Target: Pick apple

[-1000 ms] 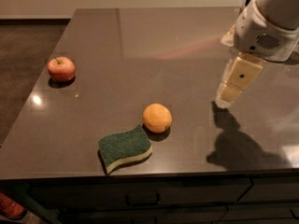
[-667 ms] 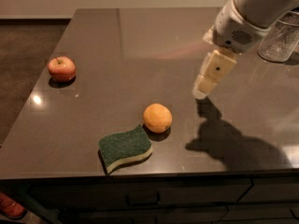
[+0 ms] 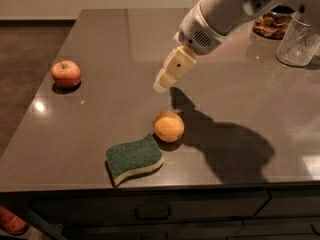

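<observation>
The apple [image 3: 66, 73] is small, red-pink with yellowish patches and a short dark stem. It sits on the dark table [image 3: 100, 39] near its left edge. My gripper [image 3: 163, 83] hangs above the middle of the table, pointing down and left, on the white arm that comes in from the upper right. It is well to the right of the apple and apart from it, and it holds nothing that I can see.
A plain orange round fruit [image 3: 168, 126] lies just below the gripper. A green and yellow sponge [image 3: 134, 158] lies near the front edge. A clear glass [image 3: 297, 44] and a brown dish [image 3: 270, 25] stand at the back right.
The arm and gripper have moved leftward across the table, from the right side to the middle, closer to the apple. The apple, the orange fruit and the sponge have not moved.
</observation>
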Robot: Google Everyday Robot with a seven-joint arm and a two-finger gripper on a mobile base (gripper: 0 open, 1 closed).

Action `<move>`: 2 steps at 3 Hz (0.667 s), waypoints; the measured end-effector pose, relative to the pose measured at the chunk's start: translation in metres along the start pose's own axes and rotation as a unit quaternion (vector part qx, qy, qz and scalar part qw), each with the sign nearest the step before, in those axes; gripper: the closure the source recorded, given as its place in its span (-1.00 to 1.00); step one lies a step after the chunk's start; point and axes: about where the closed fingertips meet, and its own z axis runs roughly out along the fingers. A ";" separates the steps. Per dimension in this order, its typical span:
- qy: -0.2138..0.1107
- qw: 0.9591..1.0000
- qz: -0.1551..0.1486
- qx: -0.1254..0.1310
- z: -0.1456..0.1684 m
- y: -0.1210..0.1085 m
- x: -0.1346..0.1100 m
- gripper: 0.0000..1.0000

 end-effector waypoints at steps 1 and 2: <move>0.000 1.000 0.000 0.000 0.000 0.000 0.000 -1.00; -0.017 1.000 0.007 -0.002 0.003 -0.004 -0.003 -1.00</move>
